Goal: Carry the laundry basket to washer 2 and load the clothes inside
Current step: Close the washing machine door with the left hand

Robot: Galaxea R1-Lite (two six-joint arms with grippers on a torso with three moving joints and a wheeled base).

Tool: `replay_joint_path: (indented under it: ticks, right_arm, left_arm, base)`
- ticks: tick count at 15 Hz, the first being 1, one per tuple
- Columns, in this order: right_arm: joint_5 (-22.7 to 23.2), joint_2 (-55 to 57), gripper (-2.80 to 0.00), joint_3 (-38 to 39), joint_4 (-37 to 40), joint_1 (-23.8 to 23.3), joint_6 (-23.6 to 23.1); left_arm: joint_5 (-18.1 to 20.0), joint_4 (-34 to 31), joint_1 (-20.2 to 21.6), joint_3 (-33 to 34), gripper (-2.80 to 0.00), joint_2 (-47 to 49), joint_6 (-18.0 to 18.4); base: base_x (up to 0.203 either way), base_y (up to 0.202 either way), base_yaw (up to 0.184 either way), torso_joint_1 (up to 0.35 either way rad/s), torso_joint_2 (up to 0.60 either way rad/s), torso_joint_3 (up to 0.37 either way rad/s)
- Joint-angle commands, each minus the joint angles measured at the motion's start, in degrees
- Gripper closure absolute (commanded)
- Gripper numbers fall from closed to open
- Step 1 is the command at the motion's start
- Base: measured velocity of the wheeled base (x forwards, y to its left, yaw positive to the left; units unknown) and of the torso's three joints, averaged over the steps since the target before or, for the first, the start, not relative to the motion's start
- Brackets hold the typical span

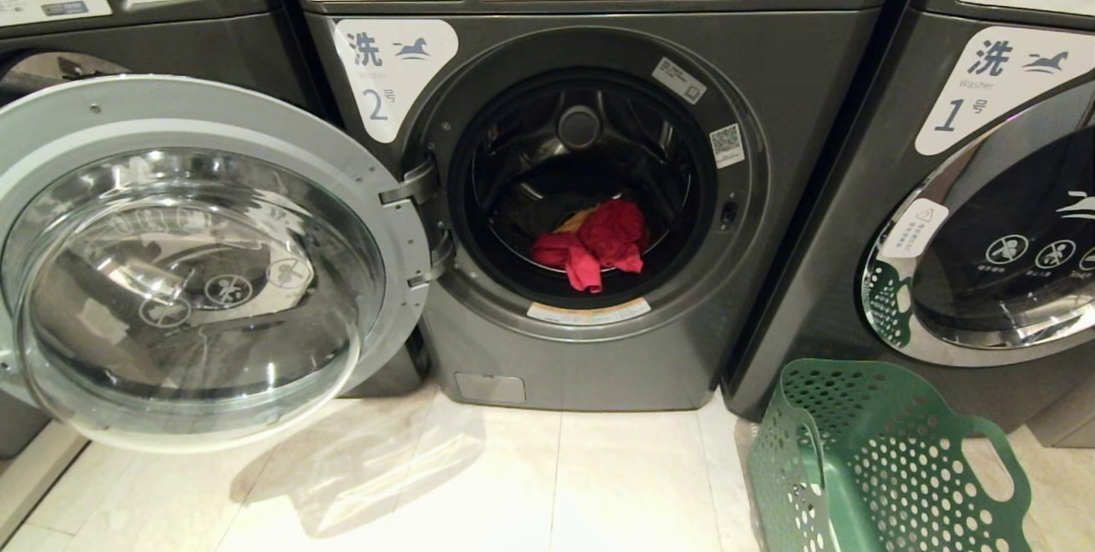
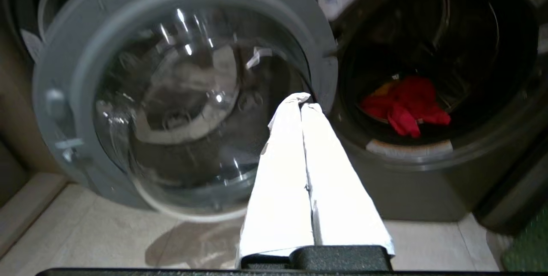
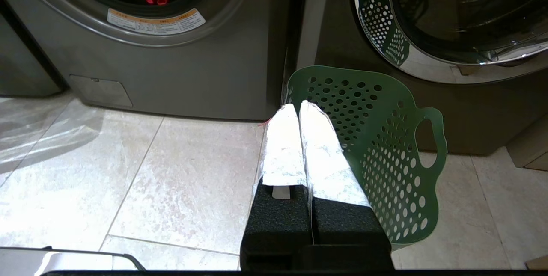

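Washer 2 (image 1: 599,347) stands straight ahead with its round door (image 1: 197,261) swung wide open to the left. The clothes (image 1: 594,244) lie inside the drum: a red garment on top, a bit of yellow-orange behind it. The green laundry basket (image 1: 890,458) sits on the floor at the lower right, and I see nothing in it. My left gripper (image 2: 303,100) is shut and empty, pointing at the gap between the open door and the drum. My right gripper (image 3: 298,107) is shut and empty, low over the floor beside the basket (image 3: 385,147). Neither arm shows in the head view.
Washer 1 (image 1: 984,192) stands to the right with its door closed, right behind the basket. Another machine (image 1: 103,13) is on the left behind the open door. Pale floor tiles (image 1: 513,483) spread in front of washer 2.
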State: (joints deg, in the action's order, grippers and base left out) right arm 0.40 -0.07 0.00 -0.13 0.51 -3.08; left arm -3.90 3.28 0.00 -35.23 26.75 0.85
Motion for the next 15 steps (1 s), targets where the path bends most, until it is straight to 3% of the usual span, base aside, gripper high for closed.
replay_joint_path:
  ticks: [1,4,6,7,9,12,15]
  right_arm:
    - [0.1,0.1,0.00,0.0,0.0,0.0,-0.5]
    - [0.1,0.1,0.00,0.0,0.0,0.0,-0.3]
    - [0.1,0.0,0.00,0.0,0.0,0.0,0.1]
    - [0.1,0.1,0.00,0.0,-0.1,0.0,0.0]
    - [0.1,0.1,0.00,0.0,-0.1,0.0,-0.1]
    - [0.1,0.1,0.00,0.0,0.0,0.0,-0.1]
    - [0.0,0.1,0.00,0.0,0.0,0.0,0.0]
  left_arm:
    - [-1.8,-0.3,0.7,-22.1,0.00,28.8,0.0]
    - [-2.8,-0.8,5.8,-45.0,0.00,50.3,0.0]
    - [-1.1,-1.5,11.0,-57.1,0.00,60.8,0.2]
    - [0.6,-2.1,13.5,-60.6,0.00,64.4,0.3]
    - [7.9,-4.0,18.3,-64.1,0.00,69.4,0.4]
    - [11.3,-4.3,21.4,-71.0,0.00,75.6,0.1]
    - [19.6,-1.4,23.8,-73.0,0.00,78.8,-0.1]
  base:
    - [0.000,0.000,0.000,0.000,0.00,0.000]
    - [0.000,0.000,0.000,0.000,0.00,0.000]
    - [0.000,0.000,0.000,0.000,0.00,0.000]
    - [0.000,0.000,0.000,0.000,0.00,0.000]
    - [0.000,0.000,0.000,0.000,0.00,0.000]
    - [0.000,0.000,0.000,0.000,0.00,0.000]
    - [0.000,0.000,0.000,0.000,0.00,0.000]
